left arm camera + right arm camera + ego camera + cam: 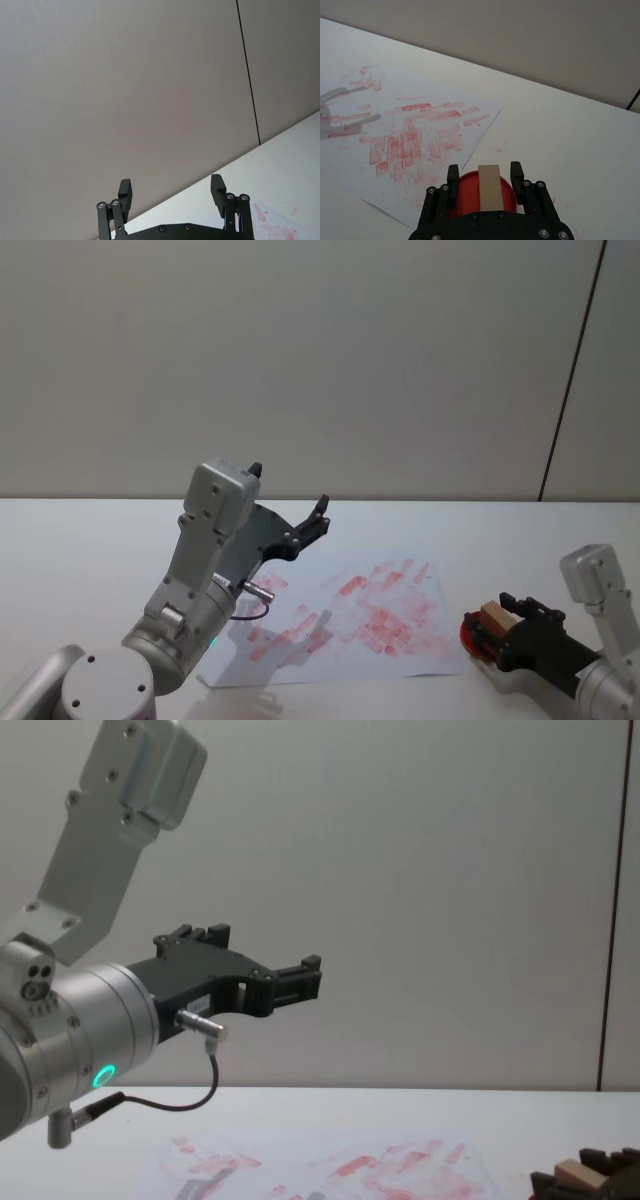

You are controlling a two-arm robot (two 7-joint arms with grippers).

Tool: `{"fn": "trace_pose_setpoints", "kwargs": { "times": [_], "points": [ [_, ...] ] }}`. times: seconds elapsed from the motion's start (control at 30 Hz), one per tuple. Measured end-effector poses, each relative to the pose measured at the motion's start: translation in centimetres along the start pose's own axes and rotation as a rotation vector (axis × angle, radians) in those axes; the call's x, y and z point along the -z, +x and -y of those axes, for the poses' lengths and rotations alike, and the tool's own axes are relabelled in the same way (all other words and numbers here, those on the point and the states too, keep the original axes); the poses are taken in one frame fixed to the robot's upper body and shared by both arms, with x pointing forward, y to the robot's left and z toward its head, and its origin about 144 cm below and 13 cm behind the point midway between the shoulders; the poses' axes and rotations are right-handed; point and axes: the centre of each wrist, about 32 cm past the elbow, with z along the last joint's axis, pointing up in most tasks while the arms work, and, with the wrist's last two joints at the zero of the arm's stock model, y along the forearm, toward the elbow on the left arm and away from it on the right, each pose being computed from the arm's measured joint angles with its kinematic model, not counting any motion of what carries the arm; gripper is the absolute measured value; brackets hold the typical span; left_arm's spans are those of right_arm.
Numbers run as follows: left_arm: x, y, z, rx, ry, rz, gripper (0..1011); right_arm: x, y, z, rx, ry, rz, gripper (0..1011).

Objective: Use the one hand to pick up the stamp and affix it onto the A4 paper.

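Lighting even and soft, fairly bright, seems overhead. My left arm [205,585] throws a pale double shadow onto the A4 paper [340,625]; same grey streaks show at the paper's edge in right wrist view. No glare on the worktop [90,540]. Wall [300,360] reads flat grey, slightly dimmer in left wrist view. Chest view: arm housing close-up, a bit soft. Green status light [103,1075] glows clearly.

Tan stamp [490,187] over a red pad [470,192]; white A4 paper [340,625] smeared with red marks; black right gripper [482,176].
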Motion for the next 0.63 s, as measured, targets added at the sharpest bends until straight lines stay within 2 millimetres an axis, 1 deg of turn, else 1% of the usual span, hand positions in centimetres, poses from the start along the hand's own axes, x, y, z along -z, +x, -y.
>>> {"fn": "trace_pose_setpoints", "kwargs": {
  "times": [0.03,0.07,0.1,0.17,0.2,0.23,0.27,0.37,0.4,0.47,0.5,0.63],
  "points": [
    [0.0,0.0,0.0,0.0,0.0,0.0,1002,0.0,0.0,0.0,-0.001,0.001,-0.003,624],
    [0.0,0.0,0.0,0.0,0.0,0.0,1002,0.0,0.0,0.0,-0.001,0.001,-0.003,624],
    [0.0,0.0,0.0,0.0,0.0,0.0,1002,0.0,0.0,-0.1,-0.003,0.005,-0.006,666],
    [0.0,0.0,0.0,0.0,0.0,0.0,1002,-0.1,-0.1,-0.1,-0.005,0.011,-0.011,707],
    [0.0,0.0,0.0,0.0,0.0,0.0,1002,-0.1,-0.1,-0.1,-0.005,0.013,-0.011,765],
    [0.0,0.0,0.0,0.0,0.0,0.0,1002,-0.3,-0.1,0.0,-0.007,0.026,-0.015,782],
    [0.0,0.0,0.0,0.0,0.0,0.0,1003,-0.4,-0.1,0.0,-0.009,0.04,-0.019,839],
    [0.0,0.0,0.0,0.0,0.0,0.0,1002,-0.7,-0.2,0.0,-0.011,0.059,-0.025,891],
    [0.0,0.0,0.0,0.0,0.0,0.0,1002,-0.8,-0.2,0.1,-0.011,0.066,-0.026,939],
    [0.0,0.0,0.0,0.0,0.0,0.0,1002,-1.1,-0.2,0.2,-0.012,0.082,-0.032,969],
    [0.0,0.0,0.0,0.0,0.0,0.0,1003,-1.2,-0.3,0.2,-0.013,0.092,-0.035,1001],
    [0.0,0.0,0.0,0.0,0.0,0.0,1002,-1.5,-0.3,0.3,-0.013,0.111,-0.041,1001]
  ]
}}
